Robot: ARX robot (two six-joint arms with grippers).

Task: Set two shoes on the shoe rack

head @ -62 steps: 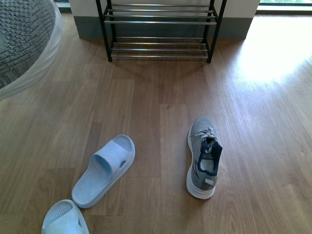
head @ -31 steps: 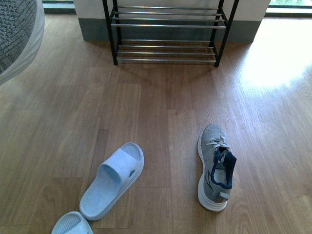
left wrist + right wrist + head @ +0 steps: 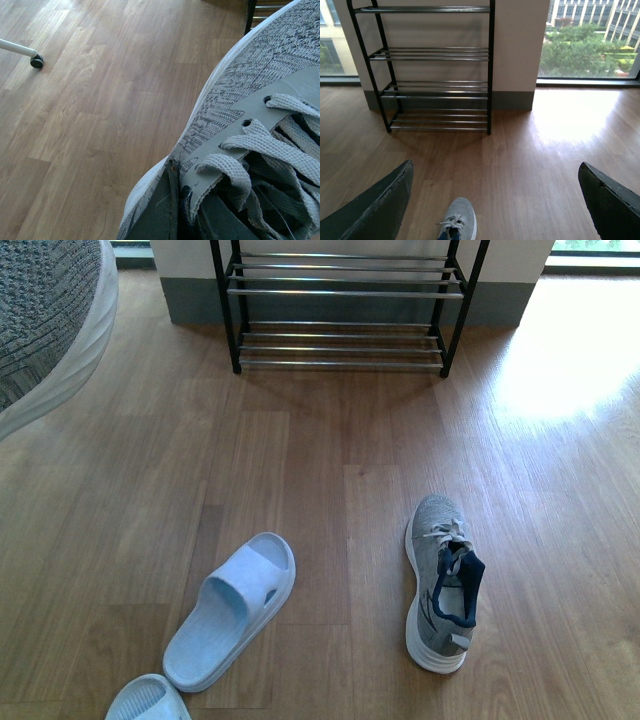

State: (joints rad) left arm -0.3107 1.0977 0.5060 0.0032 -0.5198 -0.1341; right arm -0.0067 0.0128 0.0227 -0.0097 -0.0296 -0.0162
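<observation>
One grey sneaker (image 3: 45, 320) hangs in the air at the far upper left of the front view, white sole outward. In the left wrist view its knit upper and laces (image 3: 260, 100) fill the right side of the frame, and my left gripper (image 3: 182, 212) is shut on its side by the eyelets. The other grey sneaker (image 3: 443, 580) lies on the wood floor at right, toe toward the shoe rack (image 3: 345, 300). My right gripper (image 3: 495, 200) is open, its dark fingers (image 3: 375, 210) spread wide but still back from that sneaker. Every tier of the shoe rack (image 3: 435, 55) that shows is bare.
Two light blue slippers (image 3: 232, 608) (image 3: 148, 700) lie on the floor at lower left. A white leg with a black caster (image 3: 36, 61) stands on the floor in the left wrist view. A tall window (image 3: 590, 40) is to the right of the rack's wall.
The front view shifted, so the rack, slippers and floor sneaker sit lower and further right. The held sneaker drew back left, then came a little further into view again.
</observation>
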